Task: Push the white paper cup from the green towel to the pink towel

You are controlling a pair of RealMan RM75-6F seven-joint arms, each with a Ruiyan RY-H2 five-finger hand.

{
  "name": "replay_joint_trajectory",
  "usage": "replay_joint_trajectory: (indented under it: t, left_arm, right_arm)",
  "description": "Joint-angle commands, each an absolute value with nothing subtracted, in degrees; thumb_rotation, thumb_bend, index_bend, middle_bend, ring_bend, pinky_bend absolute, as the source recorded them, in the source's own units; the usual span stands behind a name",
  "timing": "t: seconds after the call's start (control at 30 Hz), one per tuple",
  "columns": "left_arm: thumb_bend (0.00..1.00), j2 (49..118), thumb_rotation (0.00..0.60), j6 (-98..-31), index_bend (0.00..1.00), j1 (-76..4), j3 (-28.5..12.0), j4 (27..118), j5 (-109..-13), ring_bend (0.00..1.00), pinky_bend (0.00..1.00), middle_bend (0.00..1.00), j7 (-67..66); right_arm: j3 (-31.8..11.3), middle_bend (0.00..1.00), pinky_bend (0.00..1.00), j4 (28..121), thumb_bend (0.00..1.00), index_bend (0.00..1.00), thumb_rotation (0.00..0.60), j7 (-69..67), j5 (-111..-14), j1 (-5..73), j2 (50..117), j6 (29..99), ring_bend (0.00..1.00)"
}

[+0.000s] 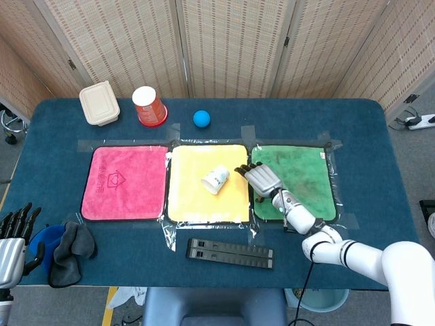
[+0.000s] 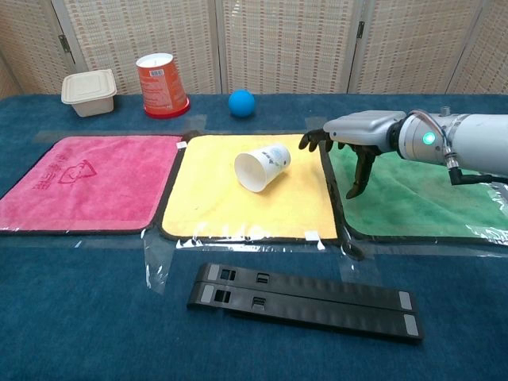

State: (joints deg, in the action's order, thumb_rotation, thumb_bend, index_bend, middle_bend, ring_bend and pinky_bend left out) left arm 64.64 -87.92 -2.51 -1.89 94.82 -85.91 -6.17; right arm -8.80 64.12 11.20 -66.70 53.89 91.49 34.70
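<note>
The white paper cup [image 1: 215, 180] lies on its side on the yellow towel [image 1: 187, 200], between the pink towel [image 1: 124, 182] and green towel [image 1: 306, 176]; the right hand [image 1: 262, 179] hovers just beside it, empty, fingers apart.

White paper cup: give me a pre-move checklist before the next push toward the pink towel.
1. White paper cup position known: ok, it lies on its side on the yellow towel.
2. Right hand placed on the cup's right side: ok, near the yellow-green seam, apart from the cup.
3. Right hand free: ok, it holds nothing.
4. Path to the pink towel: ok, nothing lies between.
5. Cup will slide straight: cannot tell; on its side, it may roll.
6. Left hand out of the way: ok.
</note>
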Motion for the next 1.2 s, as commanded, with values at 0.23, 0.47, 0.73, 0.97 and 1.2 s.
replay_joint_trajectory:
  t: [0.23, 0.47, 0.73, 0.97, 1.2]
  left_arm:
    - [0.58, 64.4, 0.6, -88.23, 0.08, -2.13, -1.78, 94.75, -85.83, 0.04, 0.0, 0.03, -5.83]
    - [0.58, 64.29, 0.6, -88.35, 0.08, -1.83, -1.71, 94.37, -85.66, 0.04, 0.0, 0.03, -5.31]
    - [0.58, 63.97, 0.6, -88.41, 0.08, -2.13, -1.66, 94.35, -86.85, 0.04, 0.0, 0.03, -4.91]
    - [0.58, 63.13, 0.6, -87.19, 0.08, -3.96, -2.21, 95.05, -88.58, 0.04, 0.0, 0.03, -4.2]
    - [0.58, 61.79, 0.6, -84.18, 0.1, -8.46, -3.77, 96.57, -91.81, 0.05, 0.0, 0.03, -4.04]
  right_arm:
    - [-9.74, 0.17, 0.18, 58.38, 0.07, 0.12, 0.6, 12.72, -62.59, 57.3, 95.67, 30.03, 0.17]
    - [-11.3, 0.17, 0.17, 59.42, 0.07, 0.12, 0.6, 12.26, -62.06, 59.93, 97.48, 29.32, 0.17]
    - [-12.02, 0.17, 0.17, 62.12, 0.07, 0.12, 0.6, 13.6, -61.09, 62.09, 98.01, 30.13, 0.17]
    - [-11.42, 0.17, 0.17, 68.97, 0.07, 0.12, 0.6, 14.92, -61.11, 59.69, 92.3, 35.04, 0.17]
    - [-10.72, 0.17, 0.17, 83.2, 0.07, 0.12, 0.6, 16.68, -63.37, 53.99, 78.18, 43.94, 0.18]
